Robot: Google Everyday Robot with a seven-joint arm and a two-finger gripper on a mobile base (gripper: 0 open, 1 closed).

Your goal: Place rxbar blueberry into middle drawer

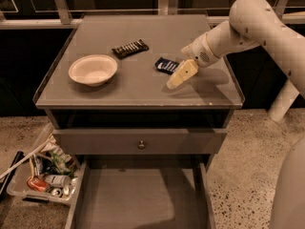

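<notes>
The rxbar blueberry (166,65), a small dark blue bar, lies flat on the cabinet top right of centre. My gripper (179,76) reaches in from the right on the white arm and hangs just right of the bar, at its near edge, pointing down-left. It holds nothing that I can see. The middle drawer (138,194) is pulled out below, a wide grey tray with a bare floor.
A white bowl (93,69) sits on the left of the cabinet top. A black-brown bar (129,48) lies behind it, near the centre. A closed drawer front with a round knob (140,144) is above the open tray. A clear bin of clutter (43,178) stands on the floor at left.
</notes>
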